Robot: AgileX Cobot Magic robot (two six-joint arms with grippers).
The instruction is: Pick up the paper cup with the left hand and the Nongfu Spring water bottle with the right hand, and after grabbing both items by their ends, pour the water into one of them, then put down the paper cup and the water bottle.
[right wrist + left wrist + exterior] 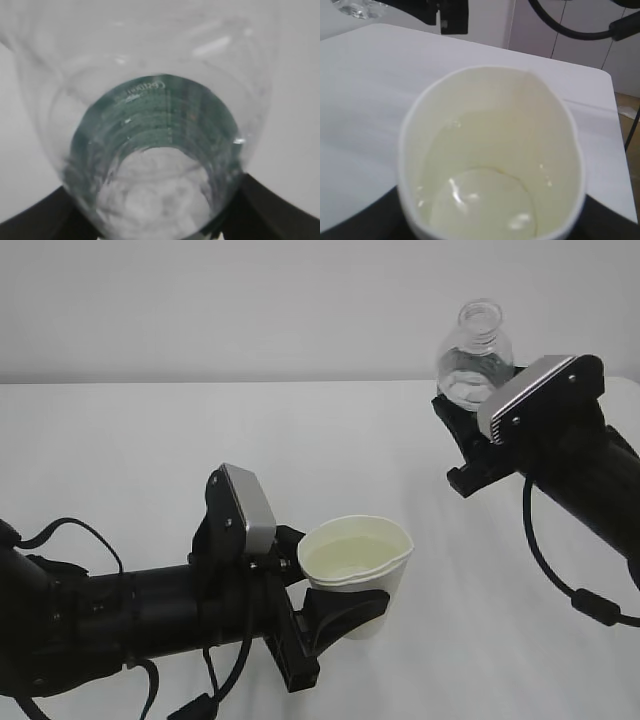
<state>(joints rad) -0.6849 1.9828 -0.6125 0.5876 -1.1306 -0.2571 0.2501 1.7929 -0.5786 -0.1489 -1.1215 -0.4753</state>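
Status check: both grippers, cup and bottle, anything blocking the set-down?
Left gripper shut on paper cup, water inside. Right gripper holding Nongfu Spring water bottle upright, aloft. Table shows nothing in the way.

- Setting: a plain indoor robot test space, laboratory-like rather than domestic.
- Evidence: a bare white table [150, 440] set against an unmarked pale wall [250, 300].
- Evidence: two black robot arms with trailing cables [545, 560] work over it.
- Evidence: pale panelled wall [580, 45] beyond the table's edge.

Matt paper cup [357, 575], glossy clear plastic bottle [472, 355] (ribbed).
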